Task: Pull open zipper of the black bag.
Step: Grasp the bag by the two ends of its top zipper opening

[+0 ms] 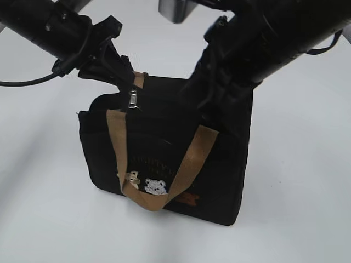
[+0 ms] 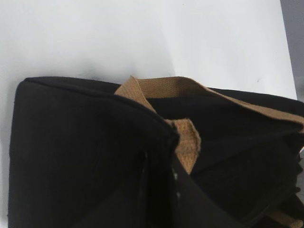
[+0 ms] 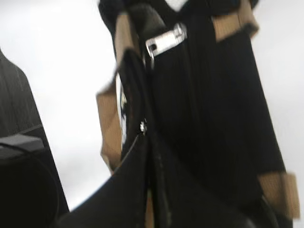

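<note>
The black bag (image 1: 164, 164) stands upright on the white table, its front with tan handles and small bears facing me. The zipper (image 1: 132, 99), a shiny silver pull tab, hangs at the top left end of the bag and also shows as the zipper (image 3: 165, 42) in the right wrist view. My left gripper (image 1: 125, 83) is just above the tab, shut on the bag's top corner fabric; the left gripper (image 2: 161, 156) pinches a raised black ridge. My right gripper (image 1: 204, 104) moves through the air above the middle of the bag's top. There the right gripper (image 3: 148, 140) is shut on nothing.
The white table (image 1: 296, 192) spreads all round the bag. A tan front handle (image 1: 189, 164) loops down over the bears. A grey part of my right arm shows at the back. Both dark arms hang over the bag's top and hide much of the zip track.
</note>
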Motion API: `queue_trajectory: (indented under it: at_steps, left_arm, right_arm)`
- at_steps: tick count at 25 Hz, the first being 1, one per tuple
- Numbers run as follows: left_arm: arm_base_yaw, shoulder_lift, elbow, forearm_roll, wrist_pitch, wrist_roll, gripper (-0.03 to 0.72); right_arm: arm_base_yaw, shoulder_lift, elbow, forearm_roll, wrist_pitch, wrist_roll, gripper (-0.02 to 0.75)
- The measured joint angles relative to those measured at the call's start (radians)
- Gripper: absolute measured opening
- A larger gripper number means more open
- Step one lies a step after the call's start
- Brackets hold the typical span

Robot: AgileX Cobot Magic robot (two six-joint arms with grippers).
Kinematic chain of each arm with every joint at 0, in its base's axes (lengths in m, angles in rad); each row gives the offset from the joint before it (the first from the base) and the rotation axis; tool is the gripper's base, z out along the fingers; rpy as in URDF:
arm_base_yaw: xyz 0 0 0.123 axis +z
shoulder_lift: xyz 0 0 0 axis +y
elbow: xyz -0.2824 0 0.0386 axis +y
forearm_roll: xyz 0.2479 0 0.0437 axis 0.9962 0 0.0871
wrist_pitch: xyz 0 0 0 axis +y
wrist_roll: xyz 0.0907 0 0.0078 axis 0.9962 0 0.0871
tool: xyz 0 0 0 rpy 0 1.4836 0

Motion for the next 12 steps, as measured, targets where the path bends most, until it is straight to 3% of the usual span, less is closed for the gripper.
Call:
queue_trajectory:
  at_steps: [4,8,12]
  left_arm:
    - [0.000,0.000,0.000,-0.017,0.012,0.000,0.029]
    - [0.000,0.000,0.000,-0.019,0.018,0.000,0.029]
    - [0.000,0.000,0.000,-0.022,0.021,0.000,0.029]
  right_arm:
    - [0.000,0.005,0.000,0.162,-0.064,-0.161,0.088]
    - [0.000,0.036,0.000,0.190,-0.095,-0.205,0.164]
    - [0.000,0.081,0.000,0.227,-0.105,-0.253,0.181]
